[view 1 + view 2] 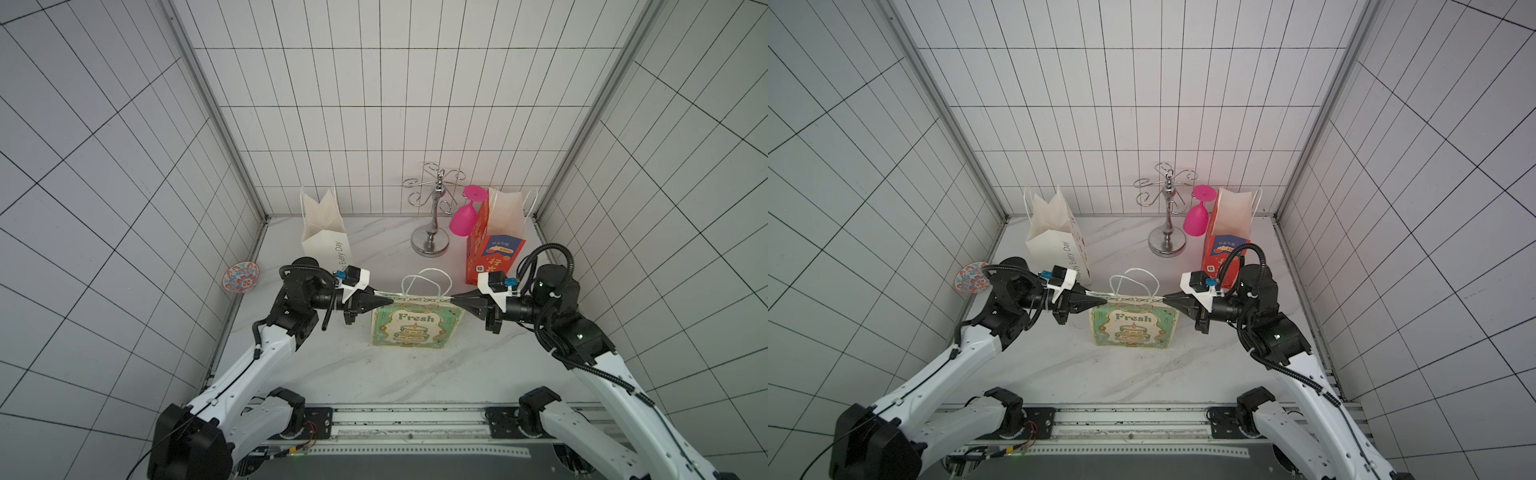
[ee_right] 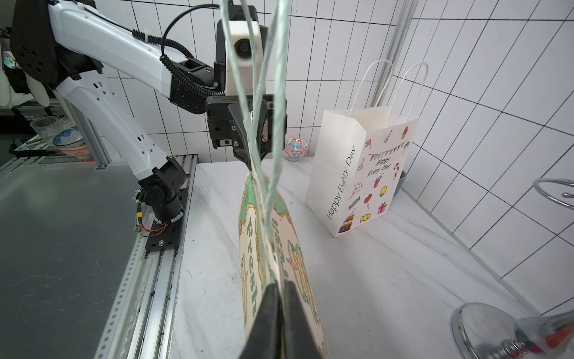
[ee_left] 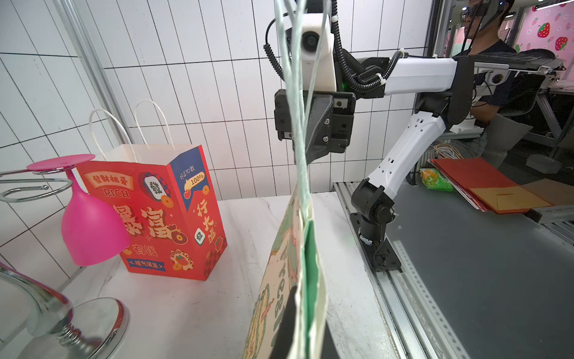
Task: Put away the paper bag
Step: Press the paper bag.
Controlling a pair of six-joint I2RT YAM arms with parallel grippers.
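The left jaws are squeezing shut on the top left corner of the green paper bag (image 1: 415, 328). The right jaws are pinching the top right corner of the same bag (image 2: 292, 248), with only the thin paper edge showing between them. The two sets of jaws are pointing at each other, and the bag's top edge is stretching straight between them. The bag is looking flat and thin, with its two sides pressing close together. Its front, with the word "Fresh" and a cake picture, is facing the near side of the table (image 1: 374, 374). Its pale string handles (image 2: 279, 77) are sticking up above the top edge. The bag is sitting over the middle of the table, between the left arm (image 1: 270, 345) and the right arm (image 1: 582, 336). I cannot tell if its bottom is touching the table.

Farther back, a white paper bag (image 1: 322, 226) is standing open near the back left corner. A red paper bag (image 1: 494, 253) is standing open near the back right corner. Between them a shiny metal glass rack (image 1: 431, 243) is standing, and a pink goblet (image 1: 462, 222) is hanging upside down from it, just beside the red bag. A small patterned bowl (image 1: 241, 277) is sitting at the left edge by the wall.
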